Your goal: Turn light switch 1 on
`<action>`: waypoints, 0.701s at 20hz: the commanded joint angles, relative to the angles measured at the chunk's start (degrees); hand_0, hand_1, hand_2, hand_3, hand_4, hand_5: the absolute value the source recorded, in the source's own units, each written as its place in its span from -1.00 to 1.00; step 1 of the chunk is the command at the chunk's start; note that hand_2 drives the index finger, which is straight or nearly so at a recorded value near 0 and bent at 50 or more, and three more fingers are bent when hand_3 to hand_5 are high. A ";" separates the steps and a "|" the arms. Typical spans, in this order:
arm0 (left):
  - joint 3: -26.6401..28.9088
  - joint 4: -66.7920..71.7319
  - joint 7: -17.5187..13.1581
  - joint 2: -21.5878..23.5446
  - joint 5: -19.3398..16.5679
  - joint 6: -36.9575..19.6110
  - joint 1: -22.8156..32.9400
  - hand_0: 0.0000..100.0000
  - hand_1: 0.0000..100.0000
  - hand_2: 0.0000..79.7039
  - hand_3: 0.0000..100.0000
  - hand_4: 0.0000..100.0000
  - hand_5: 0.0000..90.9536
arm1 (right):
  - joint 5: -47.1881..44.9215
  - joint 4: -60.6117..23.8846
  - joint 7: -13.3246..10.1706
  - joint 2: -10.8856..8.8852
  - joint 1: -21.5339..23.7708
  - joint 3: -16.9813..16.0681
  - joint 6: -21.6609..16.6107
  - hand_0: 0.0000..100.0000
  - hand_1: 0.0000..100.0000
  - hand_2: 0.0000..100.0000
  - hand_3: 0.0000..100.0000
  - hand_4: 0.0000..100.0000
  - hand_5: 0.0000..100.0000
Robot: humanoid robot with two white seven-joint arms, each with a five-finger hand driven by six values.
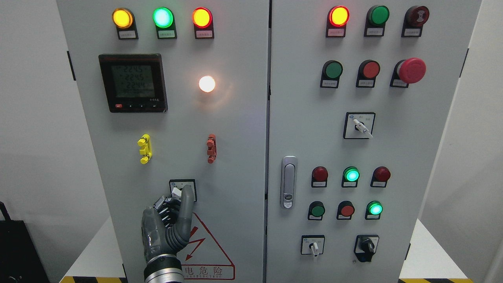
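Observation:
Low on the left cabinet door sits a small rotary switch with a black-framed plate and a white knob. My left hand rises from the bottom edge and is on that switch. One long finger lies up the knob's right side, and the curled fingers press against its left, so the knob is pinched between them. The hand hides most of the switch plate. Above, a round white lamp glows brightly. My right hand is out of view.
The left door also carries a digital meter, three lit lamps along the top, a yellow clip and a red clip. The right door holds push buttons, selector switches, a red emergency stop and a door handle.

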 commanded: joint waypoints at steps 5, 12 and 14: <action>-0.76 -1.24 0.06 0.23 -0.08 -1.78 2.07 -0.82 -0.38 0.69 1.00 1.00 0.93 | 0.00 0.00 0.22 0.01 0.00 0.02 -0.03 -1.00 -1.00 -1.00 -1.00 -1.00 -1.00; -1.46 -2.47 0.15 0.49 -0.43 -4.50 4.09 -0.84 -0.39 0.71 1.00 1.00 0.93 | 0.00 0.00 0.22 0.01 0.00 -0.07 -0.03 -1.00 -1.00 -1.00 -1.00 -1.00 -1.00; -1.46 -3.70 0.06 0.76 -0.43 -4.77 6.28 -0.84 -0.39 0.71 1.00 1.00 0.93 | 0.00 0.00 0.22 -0.08 0.00 -0.07 -0.03 -1.00 -1.00 -1.00 -1.00 -1.00 -1.00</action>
